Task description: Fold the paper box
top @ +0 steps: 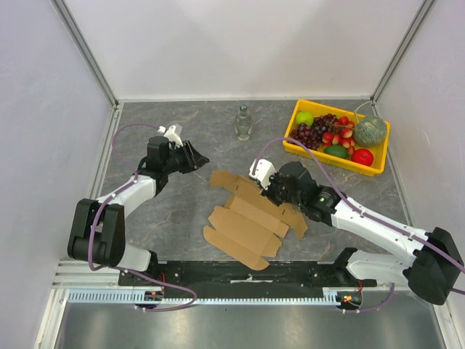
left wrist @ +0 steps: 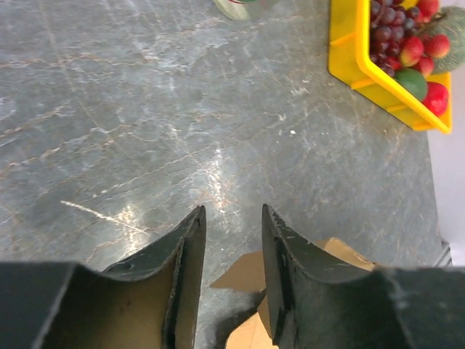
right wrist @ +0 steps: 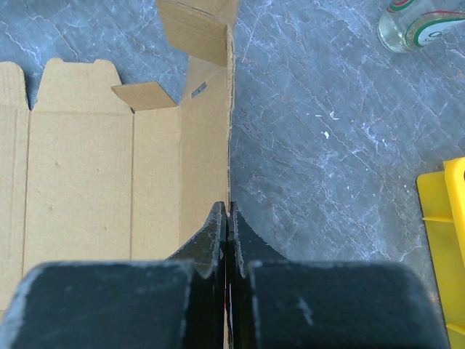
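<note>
Grey marbled table (top: 160, 138) fills the floor of a white-walled booth. On it, in the middle and toward the near edge, lies the paper box (top: 243, 225), a flat brown die-cut sheet with its flaps spread out. The right gripper (right wrist: 227, 211) is pressed closed, pinching the sheet's far edge between its fingers; a small flap just beyond them stands up off the sheet. The left gripper (left wrist: 232, 214) hangs over bare table just to the far left of the sheet, its jaws parted with nothing between them. A clear bottle (top: 244, 122) stands toward the far side, and a yellow tray (top: 331, 161) of fruit sits at the far right.
</note>
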Tool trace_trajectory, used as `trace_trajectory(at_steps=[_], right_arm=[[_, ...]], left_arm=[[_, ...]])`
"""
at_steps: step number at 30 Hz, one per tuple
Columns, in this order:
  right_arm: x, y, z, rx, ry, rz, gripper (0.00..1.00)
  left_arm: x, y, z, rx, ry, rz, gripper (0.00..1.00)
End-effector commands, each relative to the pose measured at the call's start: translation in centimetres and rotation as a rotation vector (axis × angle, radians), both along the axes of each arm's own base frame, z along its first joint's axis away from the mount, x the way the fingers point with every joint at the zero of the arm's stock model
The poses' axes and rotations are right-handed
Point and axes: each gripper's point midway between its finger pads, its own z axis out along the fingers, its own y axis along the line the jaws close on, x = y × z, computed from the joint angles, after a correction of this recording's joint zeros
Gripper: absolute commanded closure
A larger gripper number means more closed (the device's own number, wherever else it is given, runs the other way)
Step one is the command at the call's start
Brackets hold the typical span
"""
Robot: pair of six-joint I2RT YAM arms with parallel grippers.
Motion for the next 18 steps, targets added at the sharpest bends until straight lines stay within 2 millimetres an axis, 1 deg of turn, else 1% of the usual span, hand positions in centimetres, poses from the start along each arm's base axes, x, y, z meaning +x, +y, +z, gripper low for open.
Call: trace_trajectory(at_steps=[1,5,7,11,17,18], right_arm=[[0.3,0.8,2.5,0.003,-0.067,0.065,1.0],[0.5,0.8,2.6,-0.027,-0.074,0.078,1.0],[0.4,0.9,2.6,-0.032,-0.077,0.095,1.0],[0.1,1.4,2.7,-0.036,-0.082,0.148,1.0],[-0.3,2.0,2.8,-0.052,-0.104,0.227,1.0],[-0.5,2.1,2.6,-0.07,-0.11,0.258,0.97]], left_arm=[[-0.7,-1.9,1.6,-0.095,-0.071,-0.119,0.49],[-2.1,-2.5,1.0,-0.145,-0.072,-0.162,0.46],[-2.8,-2.5,0.2,-0.144,-0.061,-0.166,0.46],[-3.8,-2.7,-0.7,-0.158,-0.049,-0.184,0.46],[-4.8,-4.1,-1.3,-0.198,-0.058,-0.245,0.46],[-5.0,-4.2,-1.2,-0.207,-0.066,-0.254,0.47]])
